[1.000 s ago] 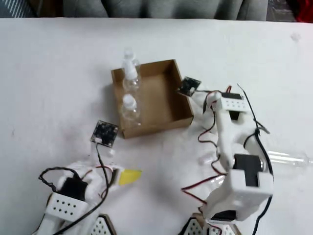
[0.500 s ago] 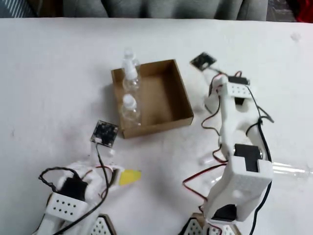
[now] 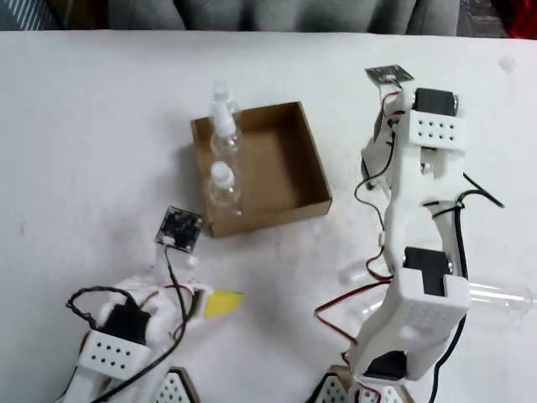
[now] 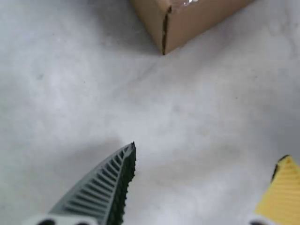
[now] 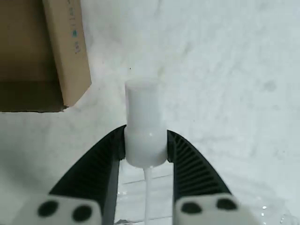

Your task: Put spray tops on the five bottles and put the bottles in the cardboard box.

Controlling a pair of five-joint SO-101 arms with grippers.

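The cardboard box (image 3: 277,164) stands open at mid-table, and three clear bottles with white spray tops (image 3: 222,126) (image 3: 222,186) lie along its left wall. In the right wrist view my right gripper (image 5: 145,140) is shut on a white spray top (image 5: 144,119). The top's thin tube (image 5: 147,187) runs down into clear plastic, and a corner of the box (image 5: 65,56) is close by. My right arm (image 3: 432,126) stands right of the box. My left gripper (image 4: 208,152) is open over bare table, with its grey finger (image 4: 117,180) and yellow finger (image 4: 281,192) wide apart. It faces a box corner (image 4: 187,18).
A clear bottle (image 3: 499,295) lies on its side at the table's right edge, behind the right arm's base. A small white piece (image 3: 352,273) lies just left of that arm. The left arm (image 3: 126,332) sits at the front left. A white cloth covers the table (image 3: 101,126).
My right arm has swung from the box's right wall out to the right and toward the far side of the table. The left arm has not moved.
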